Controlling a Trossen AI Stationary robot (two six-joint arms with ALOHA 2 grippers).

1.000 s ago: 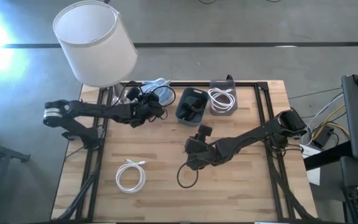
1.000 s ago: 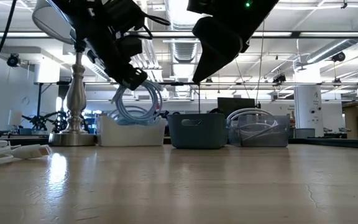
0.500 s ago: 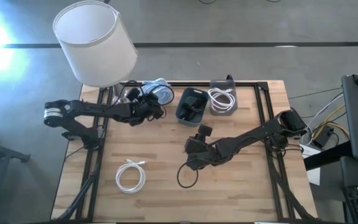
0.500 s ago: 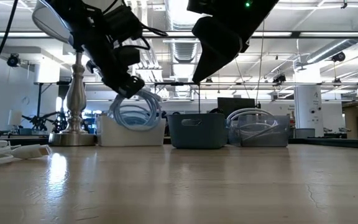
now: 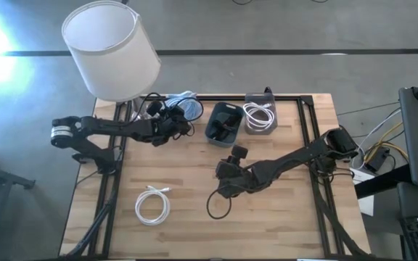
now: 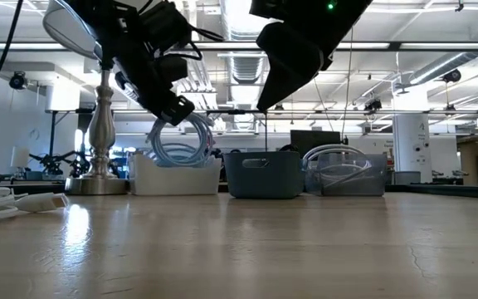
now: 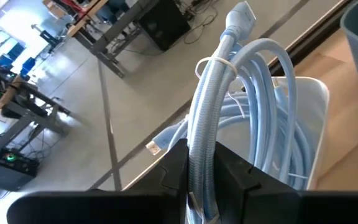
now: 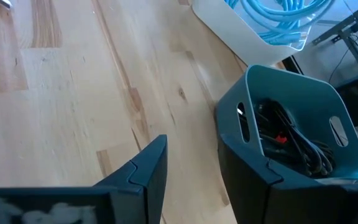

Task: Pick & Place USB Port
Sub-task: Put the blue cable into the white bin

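At the upper middle of the high view the left gripper (image 5: 171, 125) is clamped on a blue cable (image 7: 229, 118) over the white bin (image 5: 188, 111), not yet released, while the right gripper (image 5: 226, 190) (jaws apart, empty) waits mid-table above bare wood, with a white cable (image 5: 152, 206) lying at lower left.

We see the light-blue coiled USB cable (image 7: 211, 118), tied with a white band, hanging over the white bin (image 6: 175, 175) at far left. Left gripper (image 7: 199, 163) pinches its bundled strands.

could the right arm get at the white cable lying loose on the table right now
Probably yes: the right gripper is open and empty, and bare wood lies between it and the white cable. The black cables lie in the teal bin, off to the side.
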